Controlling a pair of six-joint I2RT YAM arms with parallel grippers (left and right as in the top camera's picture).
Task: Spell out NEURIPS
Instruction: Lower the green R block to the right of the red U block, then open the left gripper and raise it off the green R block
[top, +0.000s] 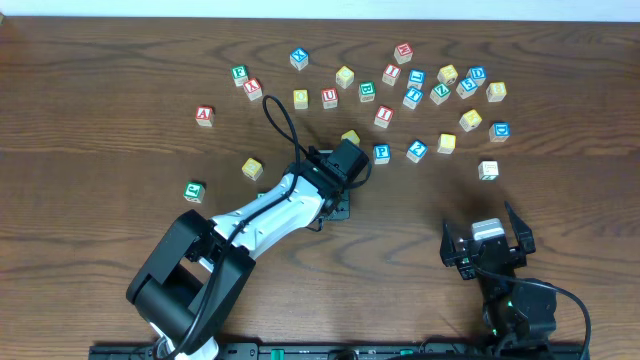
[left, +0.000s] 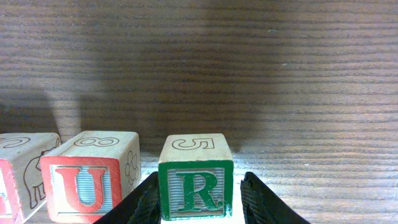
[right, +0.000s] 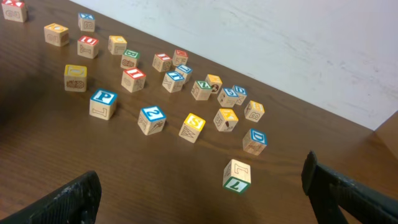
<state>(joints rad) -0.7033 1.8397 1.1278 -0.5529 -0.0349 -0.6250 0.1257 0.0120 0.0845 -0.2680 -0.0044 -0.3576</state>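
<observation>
The green R cube (left: 196, 186) stands on the table between the fingers of my left gripper (left: 200, 179). The left finger lies against it and a clear gap shows at the right finger, so the gripper is open. A red U cube (left: 93, 185) stands just left of the R, and another red-edged cube (left: 18, 174) is cut off at the frame edge. From overhead the left gripper (top: 333, 203) and arm hide this row. The blue P (top: 381, 153), red I (top: 384, 116) and yellow S (right: 193, 126) lie loose farther back. My right gripper (top: 488, 245) stands open and holds nothing.
Several loose letter cubes are scattered across the back right of the table (top: 560, 200), among them another red U (top: 329, 97). A green-faced cube (top: 194, 190) and a yellow one (top: 252, 168) lie left of the left arm. A green 7 cube (right: 237, 175) sits ahead of the right gripper (right: 205, 199).
</observation>
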